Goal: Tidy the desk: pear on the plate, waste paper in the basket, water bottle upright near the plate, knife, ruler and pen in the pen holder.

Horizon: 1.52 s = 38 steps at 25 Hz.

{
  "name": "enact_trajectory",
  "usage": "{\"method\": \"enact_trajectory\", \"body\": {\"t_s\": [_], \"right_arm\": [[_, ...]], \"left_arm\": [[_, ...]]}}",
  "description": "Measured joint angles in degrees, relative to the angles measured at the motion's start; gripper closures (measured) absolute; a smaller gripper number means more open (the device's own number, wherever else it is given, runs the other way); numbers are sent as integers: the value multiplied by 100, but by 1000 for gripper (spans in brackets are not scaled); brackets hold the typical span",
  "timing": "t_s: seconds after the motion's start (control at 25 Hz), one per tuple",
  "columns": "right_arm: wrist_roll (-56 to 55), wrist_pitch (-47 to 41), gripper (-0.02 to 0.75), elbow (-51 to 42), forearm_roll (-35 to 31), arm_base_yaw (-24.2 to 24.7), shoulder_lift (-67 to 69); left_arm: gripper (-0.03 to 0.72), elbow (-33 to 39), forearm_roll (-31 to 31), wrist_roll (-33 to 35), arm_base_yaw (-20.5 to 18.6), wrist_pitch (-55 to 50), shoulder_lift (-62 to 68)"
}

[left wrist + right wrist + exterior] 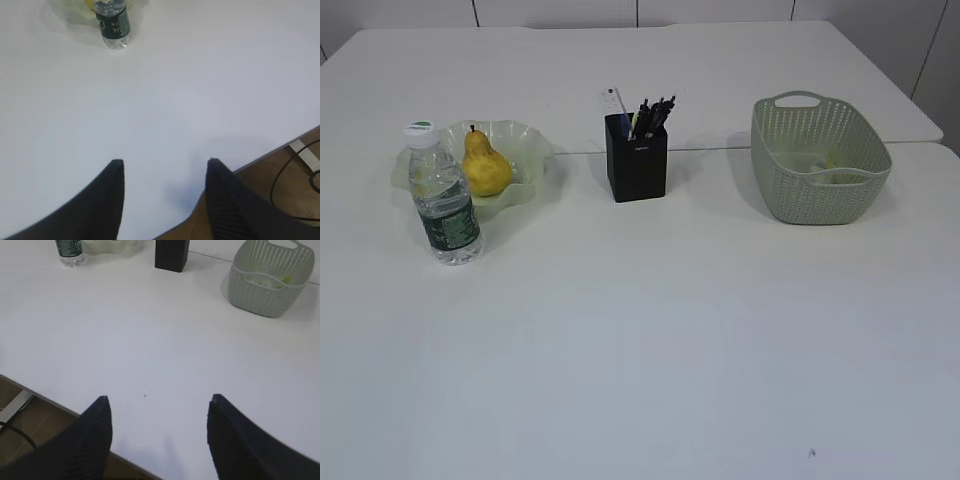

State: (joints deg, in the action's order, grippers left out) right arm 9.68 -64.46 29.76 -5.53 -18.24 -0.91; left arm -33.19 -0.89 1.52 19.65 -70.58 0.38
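The pear (486,165) sits on the plate (528,140), far left; the left gripper (165,167) and the right gripper (159,405) are both spread, empty.

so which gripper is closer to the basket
Right. The right gripper faces the basket ahead-right across the table; the left gripper sees only the water bottle and part of the plate with the pear.

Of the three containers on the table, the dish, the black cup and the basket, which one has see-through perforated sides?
The sage-green basket on the right. Its walls are a woven-look lattice of holes; the plate is smooth and translucent, and the pen holder is solid black.
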Motion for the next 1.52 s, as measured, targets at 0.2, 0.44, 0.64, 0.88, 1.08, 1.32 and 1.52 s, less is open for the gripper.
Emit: {"method": "enact_trajectory", "body": {"t_s": [0.2, 0.44, 0.64, 0.88, 1.08, 1.32, 1.52], "right_arm": [[0, -111, 259, -141, -3, 0, -4], [-83, -120, 260, -149, 73, 0, -4], [-341, -120, 260, -149, 288, 0, -4], [-378, -120, 260, -149, 301, 0, -4], [-390, -109, 260, -149, 311, 315, -4], [-390, -117, 260, -149, 311, 1354, -4], [-399, -117, 260, -149, 323, 1858, -4]], "left_arm": [[350, 332, 0, 0, 0, 486, 0], [360, 393, 44, 0, 0, 614, 0], [365, 393, 89, 0, 0, 627, 0], [367, 393, 35, 0, 0, 627, 0], [369, 393, 22, 0, -182, 629, 0], [370, 393, 19, 0, -1380, 639, 0], [370, 393, -2, 0, -2040, 639, 0]]}}
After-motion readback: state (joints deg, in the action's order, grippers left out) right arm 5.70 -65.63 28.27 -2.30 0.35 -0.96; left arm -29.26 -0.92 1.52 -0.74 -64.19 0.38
